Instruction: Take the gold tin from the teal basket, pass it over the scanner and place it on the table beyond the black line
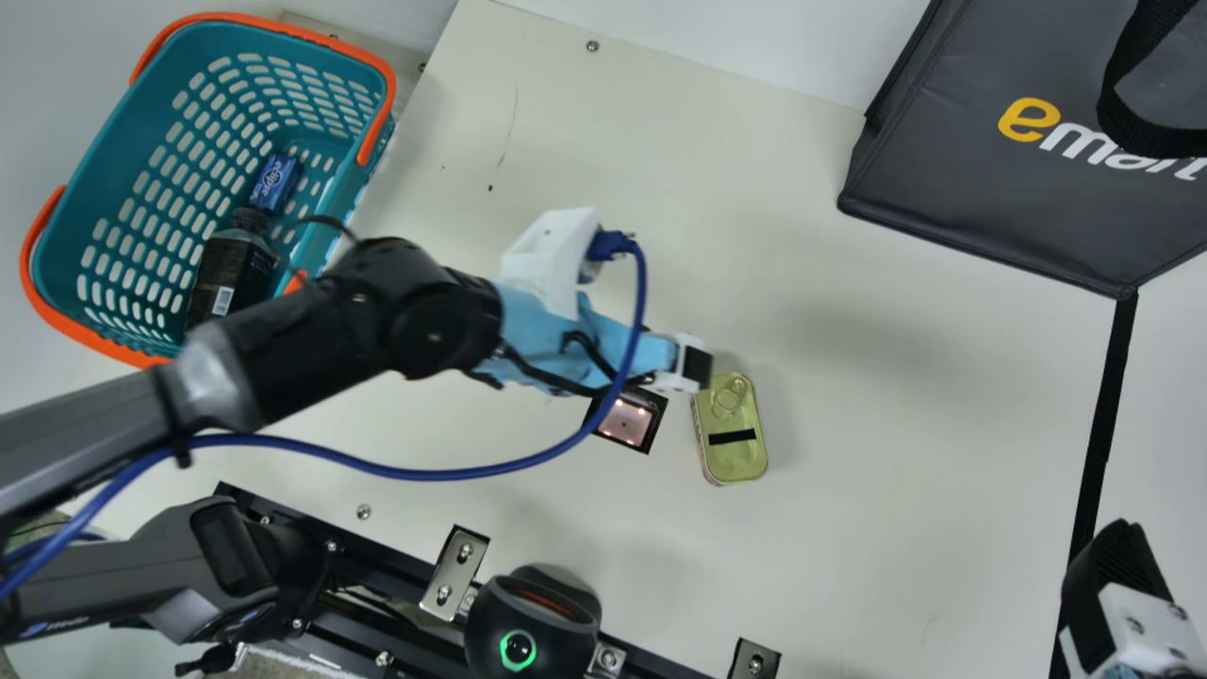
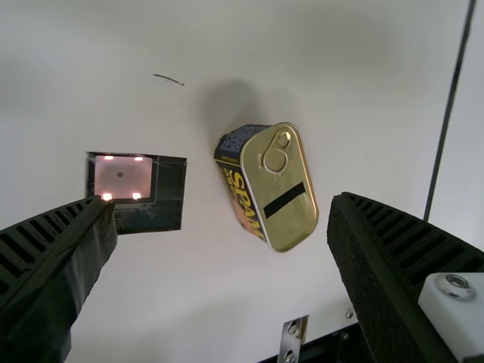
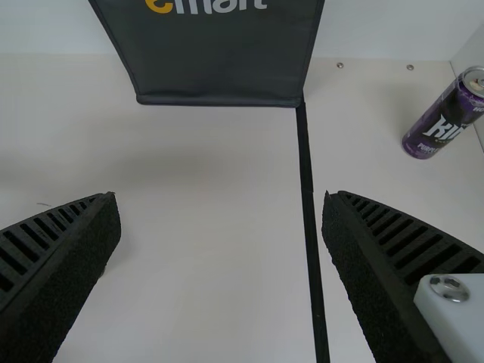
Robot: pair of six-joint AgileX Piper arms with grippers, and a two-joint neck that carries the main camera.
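The tin point(image 1: 733, 429) lies on the worktop point(image 1: 905, 443), just to the right of the scanner point(image 1: 625, 423) and left of the black line point(image 1: 1099, 443). The left gripper point(image 2: 224, 203) is above it with its jaws wide open. Whether the tin is scanned, I cannot tell.

The first danger, I think, is the grasp. The tin stands turned a little against the jaws, so if they close without a turn of the wrist, they may catch only its corners, and it can twist, slide or tip. Its metal is probably smooth, therefore a shallow grip could let it slip.

Also, the blue cable point(image 1: 528, 469) makes a loop over the scanner side; it might cover the window if the tin must be passed there.

At right, near the line, is the right gripper point(image 3: 221, 195), jaws also open; the two arms could bump. A hurried release might leave the tin on the line, or push the can point(image 3: 446, 113) beyond it.
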